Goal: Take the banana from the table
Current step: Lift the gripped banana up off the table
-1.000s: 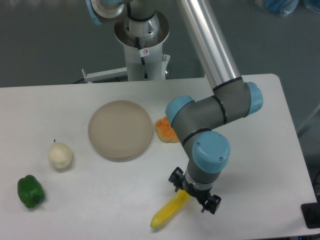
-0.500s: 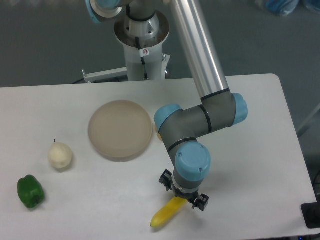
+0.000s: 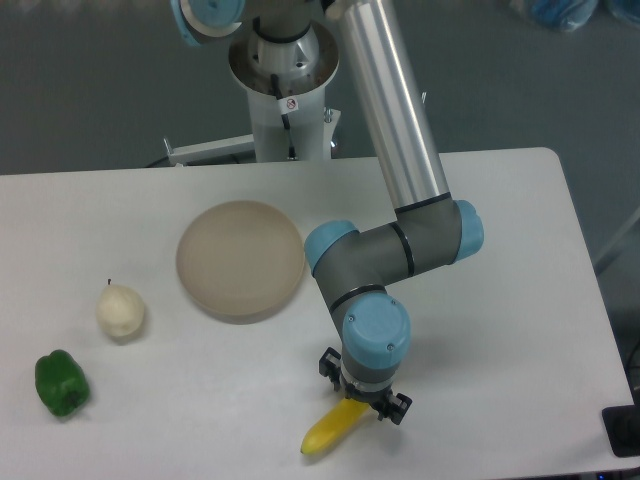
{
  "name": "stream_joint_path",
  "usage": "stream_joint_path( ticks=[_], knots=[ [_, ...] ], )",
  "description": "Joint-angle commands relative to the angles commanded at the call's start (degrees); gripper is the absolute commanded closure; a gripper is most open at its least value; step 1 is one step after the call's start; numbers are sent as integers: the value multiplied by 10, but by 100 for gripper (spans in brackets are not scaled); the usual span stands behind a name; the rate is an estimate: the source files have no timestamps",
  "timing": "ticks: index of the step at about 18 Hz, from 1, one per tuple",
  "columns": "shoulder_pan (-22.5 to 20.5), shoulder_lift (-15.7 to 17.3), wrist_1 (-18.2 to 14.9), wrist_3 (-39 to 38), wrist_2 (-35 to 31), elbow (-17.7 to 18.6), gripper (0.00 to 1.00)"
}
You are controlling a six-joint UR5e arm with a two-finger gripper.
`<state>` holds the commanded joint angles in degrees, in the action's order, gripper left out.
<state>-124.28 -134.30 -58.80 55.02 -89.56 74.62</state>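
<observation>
- The banana lies on the white worktop at the lower centre of the frame, tilted with its lower tip toward the lower left. Its position matches both earlier frames.
- The gripper stands directly over the banana's upper right end, pointing down from the blue wrist joint. A second ago it sat further right, over the same end of the fruit; it has since shifted left and slightly lower in the frame.
- The fingers straddle that end of the banana, one dark tip showing on each side. Whether they are pressing on the fruit or merely flanking it cannot be told from this view.
- The arm's elbow and forearm have swung left. They now cover the orange fruit that showed a second ago beside the plate.
- The round beige plate sits at centre left, unchanged.
- A pale, round fruit and a green pepper remain at the lower left, unmoved.
</observation>
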Motion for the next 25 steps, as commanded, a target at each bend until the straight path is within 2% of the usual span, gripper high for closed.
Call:
stream_joint_path(
  ticks=[2,3,6,10,13,14,15,16,18,25],
  knots=[
    [0,2,-4,1,0,1,95],
    [-1,4,-4,1,0,0,98],
    [-2,19,-9,-1,1,2,98],
    [-14,42,-34,4,7,-11,98],
    [-46,59,-40,7,10,-21,98],
    [-54,61,-48,8,13,-29,98],
    [-66,63,-73,9,16,-46,98],
    [-75,62,-107,24,16,-72,98],
    [-94,62,-132,75,17,-95,98],
    [-139,64,-142,198,17,-102,96]
  ],
)
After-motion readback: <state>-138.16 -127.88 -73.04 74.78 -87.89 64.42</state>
